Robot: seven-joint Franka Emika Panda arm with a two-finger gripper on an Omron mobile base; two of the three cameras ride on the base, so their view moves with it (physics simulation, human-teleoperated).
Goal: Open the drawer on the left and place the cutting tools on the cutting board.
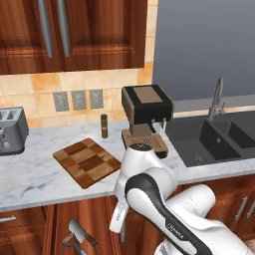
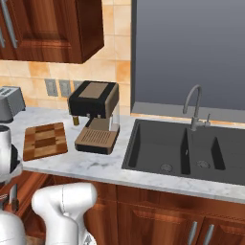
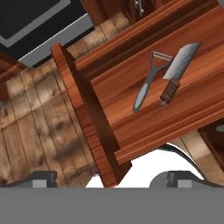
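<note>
2 cutting tools (image 3: 168, 81) lie side by side in open drawer (image 3: 175, 109), ahead of wide-open, empty claw (image 3: 107, 179); cutting board (image 1: 87, 162) bare.

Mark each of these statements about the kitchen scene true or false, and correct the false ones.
1. The drawer is pulled open. True.
2. The cleaver lies on the cutting board. False: it lies inside the drawer, and the board has nothing on it.
3. The peeler lies beside the cleaver without touching it. True.
4. The gripper holds the peeler. False: its jaws stand open with nothing between them, off the drawer's front.
5. The coffee machine stands between the cutting board and the sink. True.
6. The toaster sits in the sink. False: it stands on the counter, at the far left.
</note>
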